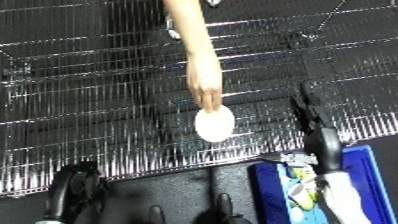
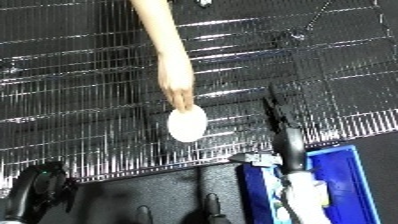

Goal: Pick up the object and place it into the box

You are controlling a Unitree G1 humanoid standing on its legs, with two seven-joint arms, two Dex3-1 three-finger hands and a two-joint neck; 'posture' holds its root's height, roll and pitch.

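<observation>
White disc [image 1: 214, 124] left of right hand [image 1: 306, 111]

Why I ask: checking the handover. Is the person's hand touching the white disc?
Touching: in the left eye view the person's hand has its fingertips on the white disc's upper edge.

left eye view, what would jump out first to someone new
A person's bare arm comes down from the top edge, its hand touching a white disc on the shiny wire grid at mid-picture. At lower right the robot's right hand points straight black fingers up over the grid, above a blue bin in the corner. The left hand is a dark blur at lower left.
</observation>
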